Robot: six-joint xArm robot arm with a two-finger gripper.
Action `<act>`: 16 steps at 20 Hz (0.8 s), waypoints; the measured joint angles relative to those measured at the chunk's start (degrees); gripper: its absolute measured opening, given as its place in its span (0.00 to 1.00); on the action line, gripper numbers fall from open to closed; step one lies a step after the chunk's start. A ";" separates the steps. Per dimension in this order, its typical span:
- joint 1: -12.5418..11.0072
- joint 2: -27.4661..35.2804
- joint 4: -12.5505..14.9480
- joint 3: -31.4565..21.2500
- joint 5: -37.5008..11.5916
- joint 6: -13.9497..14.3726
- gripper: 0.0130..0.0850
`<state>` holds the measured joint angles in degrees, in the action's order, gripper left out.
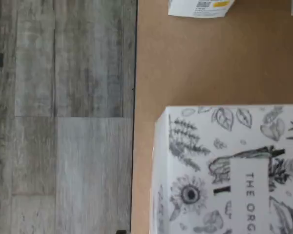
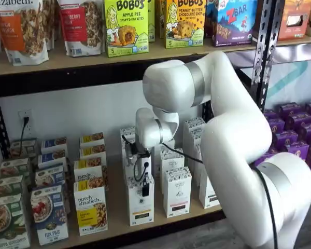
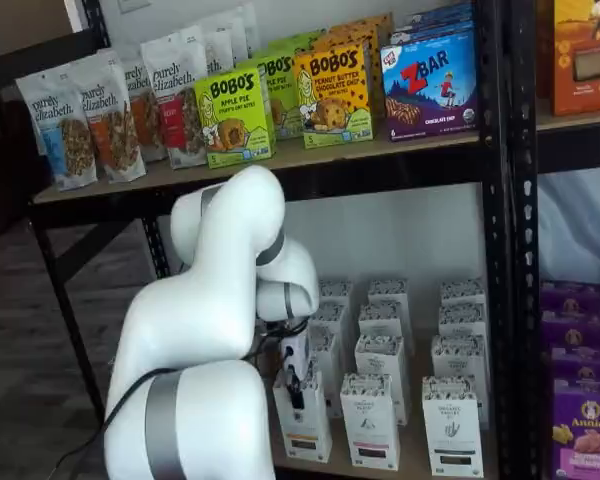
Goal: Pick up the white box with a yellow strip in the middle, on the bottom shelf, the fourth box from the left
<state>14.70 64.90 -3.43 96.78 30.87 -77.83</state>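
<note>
Wrist view: speckled carton top (image 1: pixel 234 170) right below me, bare bottom shelf (image 1: pixel 195 63) board past it. In both shelf views my fingers (image 2: pixel 145 188) hang over the white box (image 2: pixel 141 205) in the front row; from the look of it, spread wide. Risk: pink-strip box (image 2: pixel 177 191) stands just beside; an off-centre descent could knock it or tip mine backward.

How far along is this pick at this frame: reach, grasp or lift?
Reach looks done: in both shelf views the gripper hangs at the white box, front of its row on the bottom shelf. The fingers show side-on, so a gap isn't visible. The box stands upright on the board, not lifted. Left: closing on it and lifting it out.
</note>
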 joint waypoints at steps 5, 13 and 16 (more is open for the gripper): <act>0.15 1.02 1.35 0.55 -0.77 1.28 1.00; 0.21 1.58 -0.20 0.51 -2.21 -0.01 0.89; 0.21 1.61 -0.09 0.61 -2.05 0.10 0.78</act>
<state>14.92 66.51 -3.52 97.40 28.83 -77.73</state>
